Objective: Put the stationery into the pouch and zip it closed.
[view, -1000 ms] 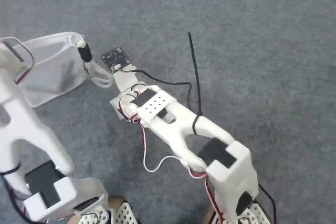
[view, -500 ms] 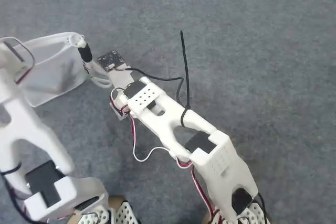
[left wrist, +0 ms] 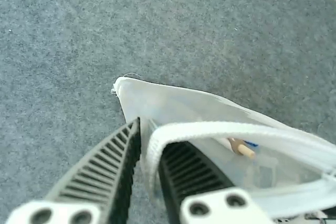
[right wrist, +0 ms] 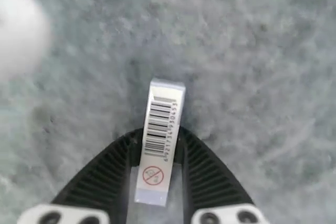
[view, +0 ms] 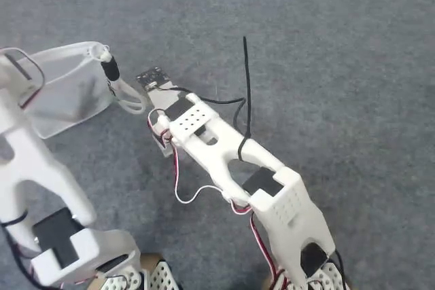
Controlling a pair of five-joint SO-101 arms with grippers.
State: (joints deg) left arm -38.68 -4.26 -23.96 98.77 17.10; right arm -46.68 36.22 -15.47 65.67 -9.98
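There is one pouch (view: pixel 64 96), clear plastic, at the far left of the grey bench (view: pixel 340 66). Its long side runs left to right. The white zip edge lies along the far side, and the black zip pull (view: pixel 109 69) is at the right end. The left hand (left wrist: pixel 148 140) has its two ribbed fingers (left wrist: pixel 113 166) pinched narrowly on the zip rim at the pouch's left end, and the mouth gapes beside them. Through the plastic I can make out a tan-tipped stick (left wrist: pixel 239 147) with something blue next to it. It may be a pencil, but I can't count what is inside.

The right hand (right wrist: pixel 158 137) is closed on one small white box with a barcode (right wrist: pixel 165 114). The box's long axis lies in line with the fingers, and its far end pokes out past the fingertips over the bench. That arm stretches from near right towards far left, with its wrist just to the right of the zip pull.
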